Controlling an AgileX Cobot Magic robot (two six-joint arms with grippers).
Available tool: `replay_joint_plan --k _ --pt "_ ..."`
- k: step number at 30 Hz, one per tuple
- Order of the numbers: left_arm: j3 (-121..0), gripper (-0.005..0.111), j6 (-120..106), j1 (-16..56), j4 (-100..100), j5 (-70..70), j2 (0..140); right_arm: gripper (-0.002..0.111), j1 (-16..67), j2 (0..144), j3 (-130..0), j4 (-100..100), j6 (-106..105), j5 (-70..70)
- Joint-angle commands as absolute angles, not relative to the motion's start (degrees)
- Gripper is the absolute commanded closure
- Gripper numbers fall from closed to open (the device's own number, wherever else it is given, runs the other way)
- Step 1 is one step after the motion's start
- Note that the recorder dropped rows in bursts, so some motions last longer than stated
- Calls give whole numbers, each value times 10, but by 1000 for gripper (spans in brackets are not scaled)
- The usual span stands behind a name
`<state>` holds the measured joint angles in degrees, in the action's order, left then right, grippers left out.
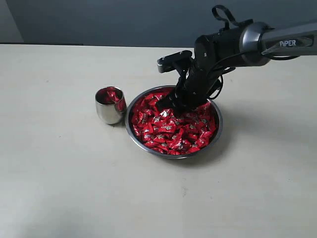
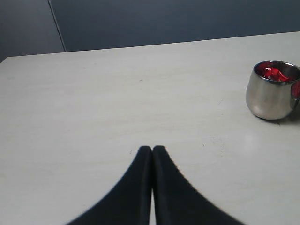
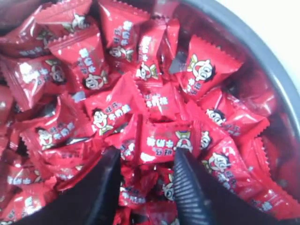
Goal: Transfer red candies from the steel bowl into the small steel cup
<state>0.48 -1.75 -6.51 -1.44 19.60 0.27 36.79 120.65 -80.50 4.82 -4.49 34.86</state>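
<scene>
The steel bowl point(image 1: 133, 135) sits mid-table, heaped with red candies point(image 1: 173, 130). My right gripper point(image 1: 174, 105) is down in the bowl's far side. In the right wrist view it point(image 3: 146, 157) stands open, its two black fingers point(image 3: 190, 187) pushed into the pile with red candies point(image 3: 159, 140) lying between and around them; the bowl's rim point(image 3: 262, 51) curves past. The small steel cup point(image 1: 109, 108) stands just left of the bowl with a few red candies point(image 1: 112, 94) inside. My left gripper point(image 2: 152, 149) is shut and empty above bare table, the cup point(image 2: 273, 96) well off to one side.
The pale table point(image 1: 59, 173) spreads on all sides of the bowl and cup. A dark wall point(image 1: 124, 20) runs behind its far edge. The right arm point(image 1: 277, 42) reaches in from the right side above the table.
</scene>
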Motion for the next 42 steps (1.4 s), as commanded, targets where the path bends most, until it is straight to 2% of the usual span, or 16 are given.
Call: replay_joint_plan --k 1,2,20,23,27,30,39,41,42 --pt "0 106 -17 -62 -16 193 0 97 364 1205 -802 42 -43 327" --pt "0 106 -17 -62 -16 193 0 109 364 1205 -802 44 -43 326" --pt "0 106 -17 -62 -16 193 0 108 366 1128 -803 44 -43 350" --pt "0 106 -17 -62 -16 193 0 102 366 1134 -803 26 -43 363" --pt "0 106 -17 -62 -16 193 0 76 366 1153 -803 13 -43 359" --pt "0 106 -17 -62 -16 193 0 62 366 1166 -803 15 -43 351" --pt "0 106 -17 -62 -16 193 0 62 352 1206 -803 18 -29 306" --pt "0 106 -17 -62 -16 193 0 67 347 1209 -803 18 -28 305" --pt "0 106 -17 -62 -16 193 0 74 346 1209 -803 19 -28 305"
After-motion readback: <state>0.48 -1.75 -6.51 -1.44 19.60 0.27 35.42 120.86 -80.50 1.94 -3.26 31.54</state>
